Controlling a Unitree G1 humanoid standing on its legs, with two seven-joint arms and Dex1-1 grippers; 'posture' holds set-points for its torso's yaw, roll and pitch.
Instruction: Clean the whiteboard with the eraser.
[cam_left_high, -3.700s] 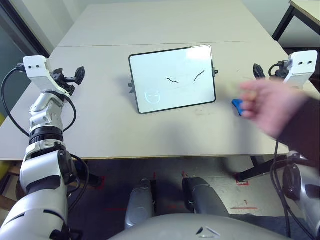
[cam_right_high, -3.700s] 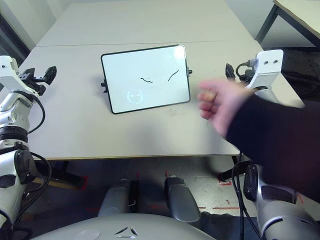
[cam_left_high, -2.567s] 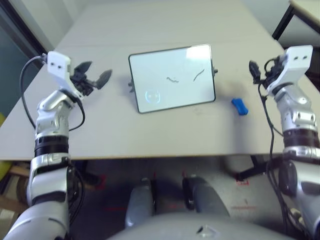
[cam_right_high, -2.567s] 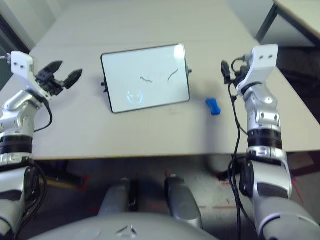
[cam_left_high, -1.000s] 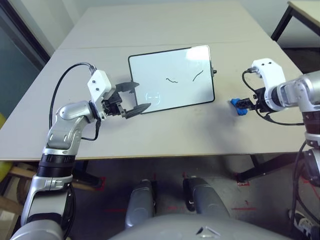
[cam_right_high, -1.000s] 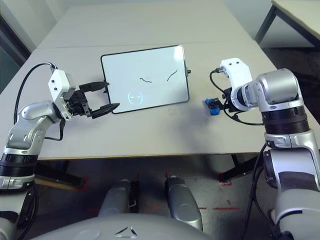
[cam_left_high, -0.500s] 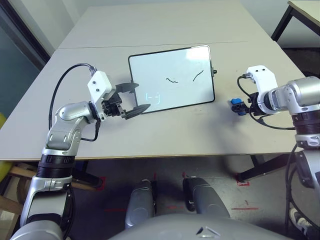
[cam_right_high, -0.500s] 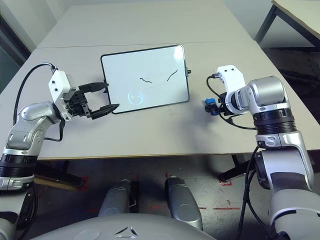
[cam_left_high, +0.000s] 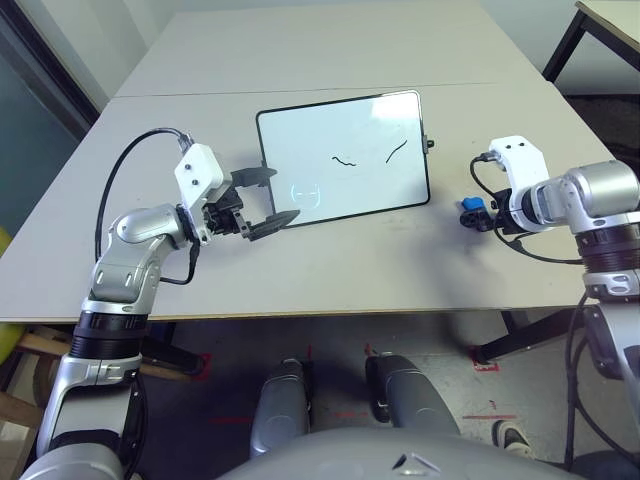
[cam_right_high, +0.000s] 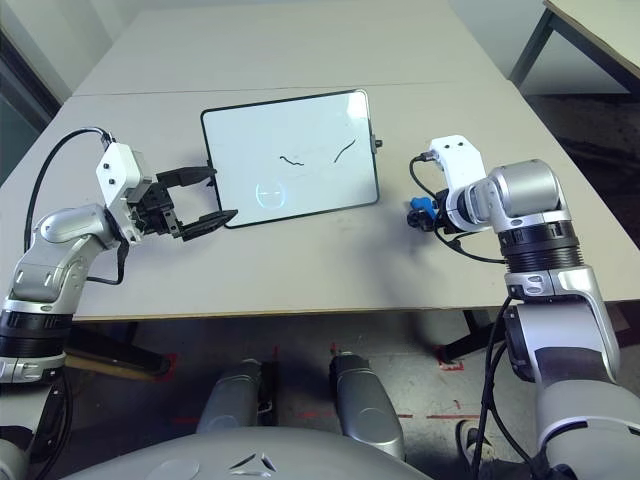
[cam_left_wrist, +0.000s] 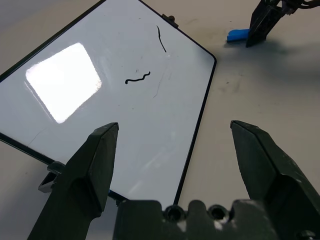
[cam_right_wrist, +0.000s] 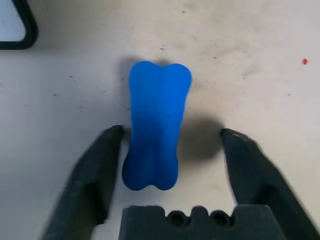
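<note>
Propped at a tilt on the pale table (cam_left_high: 330, 270), the whiteboard (cam_left_high: 345, 158) sits near the middle, a black-framed white panel with rounded corners and a small black knob on each short side. Two short black squiggles (cam_left_high: 347, 159) mark its surface, one wavy and one a slanted stroke, and a faint circular mark (cam_left_high: 305, 192) shows near the lower left corner; none of this reads as letters or a brand. A bright patch of reflected light falls across the board in the left wrist view.

Right of the board and apart from it, the eraser (cam_right_wrist: 155, 125) rests flat on the table, a small bright blue block pinched in at the waist. The right gripper (cam_right_wrist: 167, 145) is lowered over it with its jaws spread, one black finger on each side of the block; the left finger (cam_right_wrist: 95, 170) comes just beside the eraser's edge, while a clear gap separates the other finger from it. A corner of the board's black frame shows at the edge of that view. In the head views the eraser (cam_right_high: 421, 205) appears just in front of the right arm's white wrist housing.

The left gripper (cam_left_high: 262, 196) hovers by the board's left edge, jaws spread wide and holding nothing, its fingertips over the frame near the side knob.
</note>
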